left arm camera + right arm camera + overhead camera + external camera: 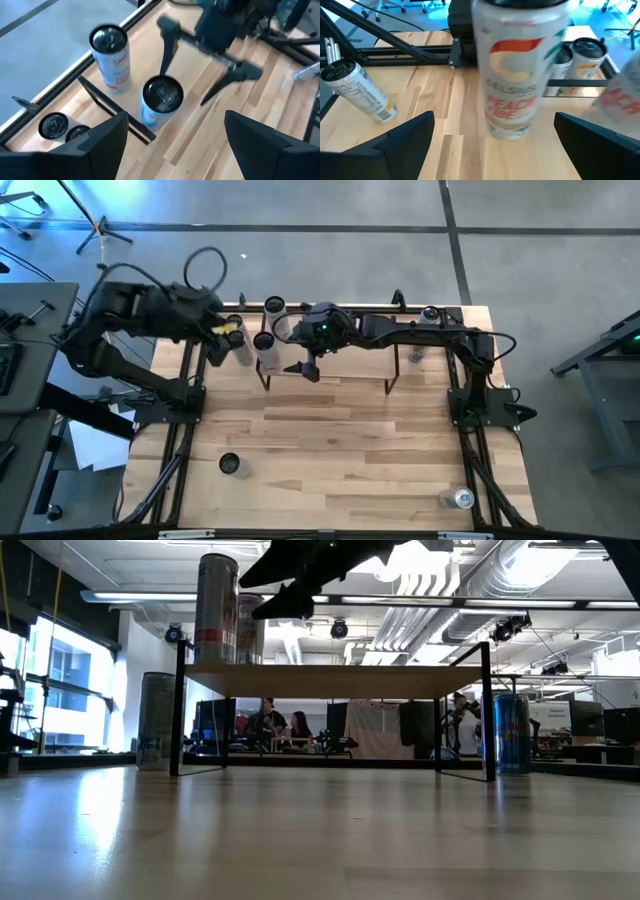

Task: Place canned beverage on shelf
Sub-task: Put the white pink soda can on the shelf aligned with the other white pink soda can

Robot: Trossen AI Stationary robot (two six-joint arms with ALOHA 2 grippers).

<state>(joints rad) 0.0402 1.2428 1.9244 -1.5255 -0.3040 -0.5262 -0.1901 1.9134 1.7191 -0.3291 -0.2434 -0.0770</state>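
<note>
The left arm is folding in at the upper left of the high view, its claw (pixel 228 328) spreading its fingers (pixel 95 145) wide. The right arm is stretching leftward across the top centre, its claw (pixel 305 368) pointing left and a little down with fingers (pixel 395 145) gaping apart.

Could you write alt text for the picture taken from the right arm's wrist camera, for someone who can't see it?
A tall white drink can with orange and red lettering stands upright on a light wood surface, close ahead of the right gripper, whose two dark fingers are spread wide and not touching it. Another can leans tilted to one side, and more cans stand behind.
</note>
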